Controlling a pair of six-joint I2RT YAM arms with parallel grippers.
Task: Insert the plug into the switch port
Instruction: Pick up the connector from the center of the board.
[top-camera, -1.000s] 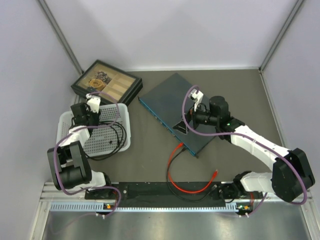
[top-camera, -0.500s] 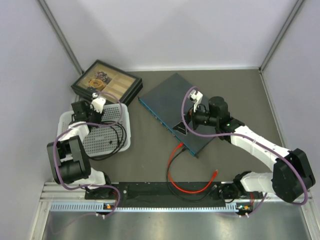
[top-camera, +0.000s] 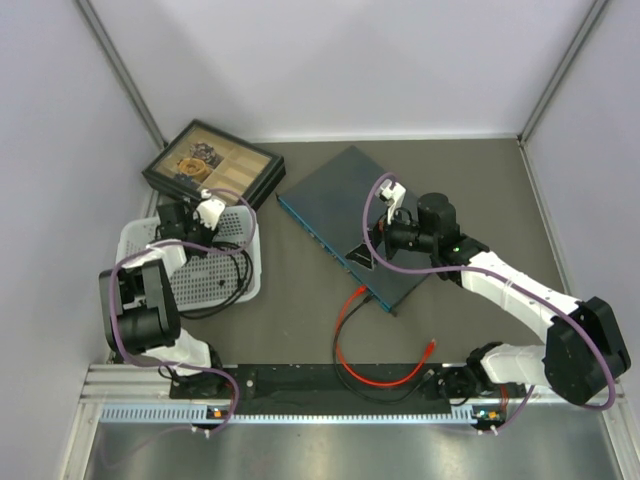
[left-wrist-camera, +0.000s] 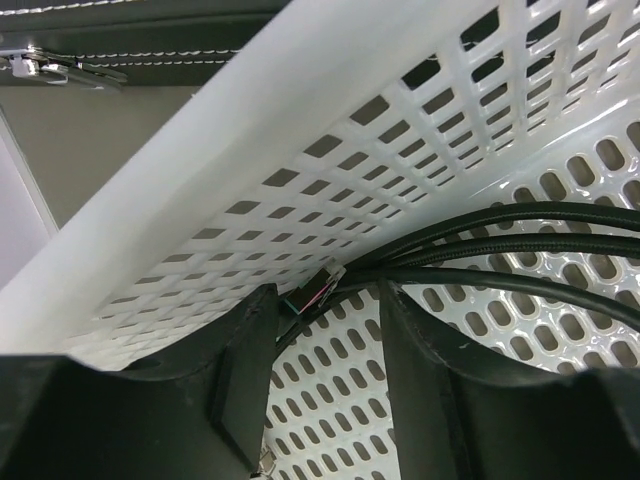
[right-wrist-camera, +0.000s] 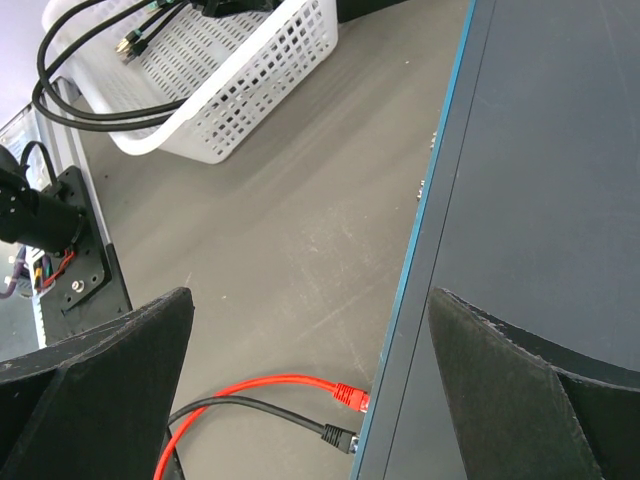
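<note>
Switch (top-camera: 352, 222): mid-worktop, angled, with a red plug (right-wrist-camera: 350, 396) and a black plug (right-wrist-camera: 336, 436) seated in its edge.
Basket (top-camera: 205, 285): left edge, holds black cables (left-wrist-camera: 520, 240).
Right gripper (right-wrist-camera: 310, 300): above the switch, spread wide, empty.
Left gripper (left-wrist-camera: 323, 305): inside the basket, fingers parted narrowly around a loose plug (left-wrist-camera: 308, 293).

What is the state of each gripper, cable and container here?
Left gripper: open, fingers straddling a small plug inside the white perforated plastic basket.
Right gripper: open, empty, over the flat dark blue-grey metal switch.
Red cable: one plug at the switch's teal edge, apparently inserted; other end loose.
Thin black cable: plug beside the red one, same edge.
Black basket cables: loose, ends free.
Black compartmented tray box: contents visible.
</note>
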